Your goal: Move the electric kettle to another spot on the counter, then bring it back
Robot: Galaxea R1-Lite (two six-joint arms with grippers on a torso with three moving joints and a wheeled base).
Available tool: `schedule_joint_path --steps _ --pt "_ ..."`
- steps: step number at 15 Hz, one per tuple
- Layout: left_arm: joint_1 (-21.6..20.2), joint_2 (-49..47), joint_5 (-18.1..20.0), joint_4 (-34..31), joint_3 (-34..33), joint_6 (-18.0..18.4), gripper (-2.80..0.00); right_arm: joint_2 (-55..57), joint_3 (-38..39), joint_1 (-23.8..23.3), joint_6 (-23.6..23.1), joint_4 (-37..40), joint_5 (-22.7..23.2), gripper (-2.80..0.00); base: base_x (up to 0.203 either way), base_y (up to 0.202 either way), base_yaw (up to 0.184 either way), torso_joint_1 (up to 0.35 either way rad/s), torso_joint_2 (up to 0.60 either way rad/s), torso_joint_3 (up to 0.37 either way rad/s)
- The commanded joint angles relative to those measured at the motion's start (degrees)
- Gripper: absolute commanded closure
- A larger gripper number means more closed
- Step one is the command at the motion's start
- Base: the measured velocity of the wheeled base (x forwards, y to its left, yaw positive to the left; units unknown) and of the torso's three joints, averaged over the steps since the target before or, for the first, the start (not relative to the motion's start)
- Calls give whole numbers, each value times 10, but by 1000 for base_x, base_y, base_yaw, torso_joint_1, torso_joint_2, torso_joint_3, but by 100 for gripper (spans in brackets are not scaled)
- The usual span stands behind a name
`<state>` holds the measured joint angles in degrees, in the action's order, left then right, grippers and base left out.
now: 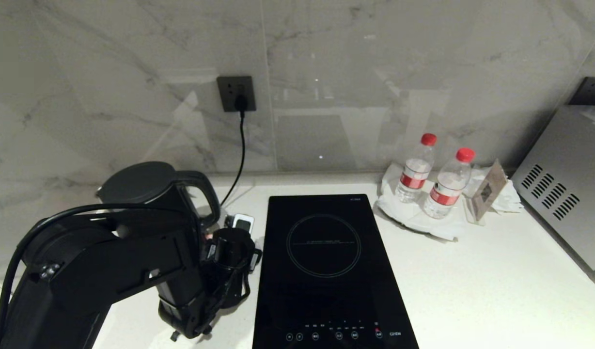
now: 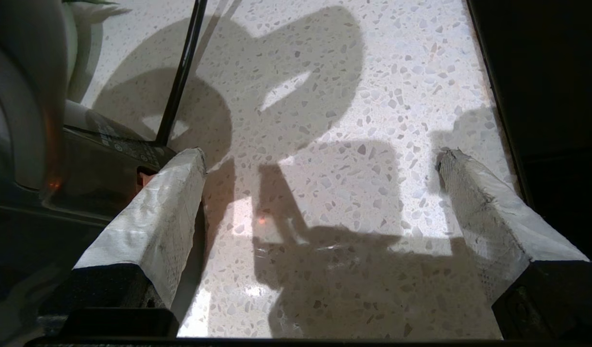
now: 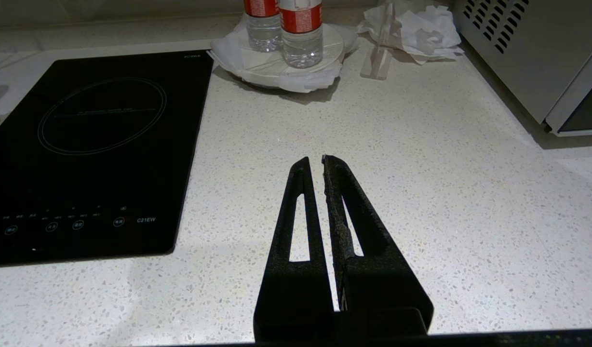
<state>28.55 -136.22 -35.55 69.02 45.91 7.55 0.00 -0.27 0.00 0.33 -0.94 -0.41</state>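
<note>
The black electric kettle (image 1: 142,186) stands at the back left of the white speckled counter (image 1: 472,271), its loop handle (image 1: 208,194) turned toward the hob. My left arm (image 1: 133,261) reaches in front of it and hides its body. In the left wrist view my left gripper (image 2: 322,156) is open just above bare counter (image 2: 334,120), with nothing between the white-wrapped fingers (image 2: 156,212). The kettle's dark lower part (image 2: 98,178) lies just outside one finger. My right gripper (image 3: 314,159) is shut and empty, low over the counter to the right of the hob.
The black glass hob (image 1: 326,261) sits just right of the left gripper. A black cord (image 1: 239,150) runs from the wall socket (image 1: 236,93) down to the kettle. Two water bottles (image 1: 416,169) on white paper, a small card stand (image 1: 486,191) and a metal appliance (image 1: 564,194) fill the back right.
</note>
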Motion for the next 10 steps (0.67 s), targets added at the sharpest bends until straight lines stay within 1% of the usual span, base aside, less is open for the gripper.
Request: schedule_joint_path --steps 1,5,7,10 --pt "0 4 -2 3 2 0 -280 0 0 0 0 0 0 0 0 0 0 0 0 0" --pt "2 15 -1 3 1 0 -280 0 0 0 0 0 0 0 0 0 0 0 0 0" --pt "6 39 2 3 -2 -1 -280 0 0 0 0 0 0 0 0 0 0 0 0 0" --pt "19 50 4 4 -37 -7 -280 0 0 0 0 0 0 0 0 0 0 0 0 0"
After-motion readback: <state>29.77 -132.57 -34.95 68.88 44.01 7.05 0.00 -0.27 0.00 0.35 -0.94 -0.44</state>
